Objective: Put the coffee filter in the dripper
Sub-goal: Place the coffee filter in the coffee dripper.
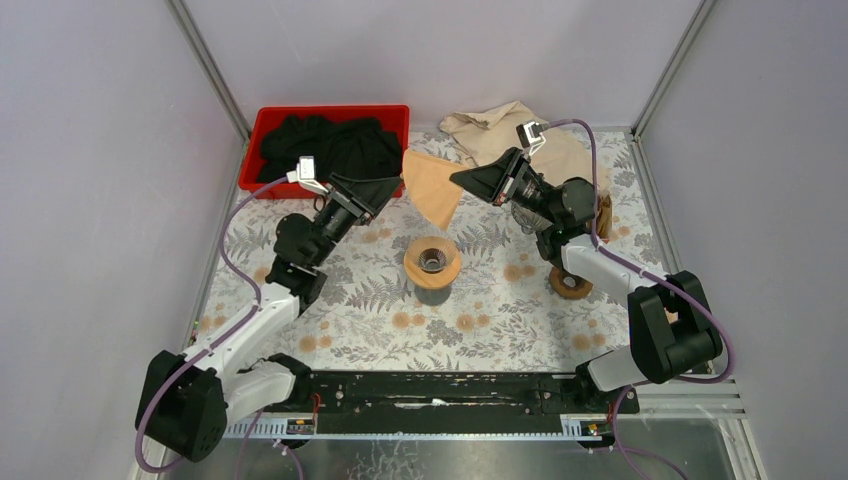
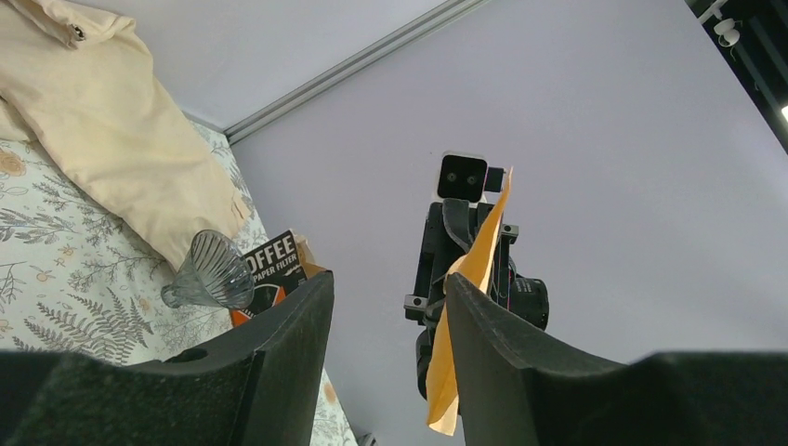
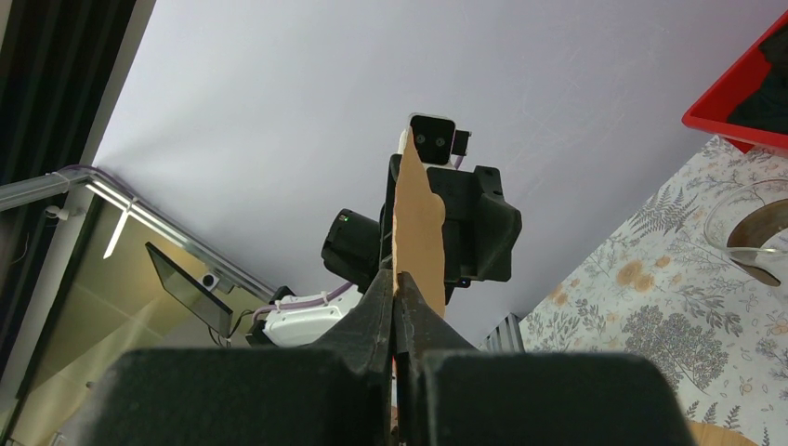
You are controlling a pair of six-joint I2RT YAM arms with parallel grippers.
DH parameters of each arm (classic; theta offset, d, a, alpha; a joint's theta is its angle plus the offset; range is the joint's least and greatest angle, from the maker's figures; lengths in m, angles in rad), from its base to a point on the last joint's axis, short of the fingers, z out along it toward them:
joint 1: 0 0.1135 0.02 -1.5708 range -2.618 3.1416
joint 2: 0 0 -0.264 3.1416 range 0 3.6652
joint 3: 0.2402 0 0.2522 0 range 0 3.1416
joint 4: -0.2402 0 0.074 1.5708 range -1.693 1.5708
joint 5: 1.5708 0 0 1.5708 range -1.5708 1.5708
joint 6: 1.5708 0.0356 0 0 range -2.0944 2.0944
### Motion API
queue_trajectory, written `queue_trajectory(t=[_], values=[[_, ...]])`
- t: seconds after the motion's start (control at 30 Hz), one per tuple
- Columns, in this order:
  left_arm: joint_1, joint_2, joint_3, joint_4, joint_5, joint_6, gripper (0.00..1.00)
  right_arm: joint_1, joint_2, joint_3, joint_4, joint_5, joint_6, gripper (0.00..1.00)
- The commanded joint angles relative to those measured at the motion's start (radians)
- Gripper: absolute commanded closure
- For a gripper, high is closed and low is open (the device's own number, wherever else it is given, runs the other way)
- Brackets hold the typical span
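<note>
A tan paper coffee filter (image 1: pixel 432 188) hangs in the air above the table's back middle. My right gripper (image 1: pixel 460 180) is shut on its right edge; in the right wrist view the filter (image 3: pixel 420 223) stands edge-on out of the closed gripper (image 3: pixel 395 290). My left gripper (image 1: pixel 397 184) is open at the filter's left edge. In the left wrist view the filter (image 2: pixel 476 265) lies against the right-hand finger (image 2: pixel 483 325), and the gripper (image 2: pixel 388 283) has a wide gap. The dripper (image 1: pixel 432 262), with a wooden collar, stands on the table below the filter.
A red bin (image 1: pixel 270 125) with black cloth sits at the back left. A beige cloth (image 1: pixel 500 128) lies at the back right. A coffee filter box (image 2: pixel 274 265) and a ribbed glass cone (image 2: pixel 212 269) lie near the right arm. A brown ring (image 1: pixel 572 284) lies beside it.
</note>
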Motion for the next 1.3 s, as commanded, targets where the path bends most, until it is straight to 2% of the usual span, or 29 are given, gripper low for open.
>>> queue_trajectory(t=[0.0,0.5,0.77,0.97,1.27], values=[[0.007,0.012,0.042,0.066,0.028,0.016,0.45,0.007,-0.010,0.015,0.065,-0.019,0.003,1.00],[0.006,0.050,0.041,0.152,0.099,-0.012,0.45,0.008,0.005,0.016,0.083,-0.022,0.021,1.00],[-0.011,0.083,0.031,0.261,0.147,-0.050,0.46,0.007,0.021,0.018,0.094,-0.018,0.034,1.00],[-0.041,0.092,0.019,0.301,0.148,-0.045,0.54,0.009,0.032,0.018,0.120,-0.018,0.055,1.00],[-0.068,0.065,0.000,0.249,0.125,-0.002,0.71,0.008,0.037,0.015,0.128,-0.016,0.058,1.00]])
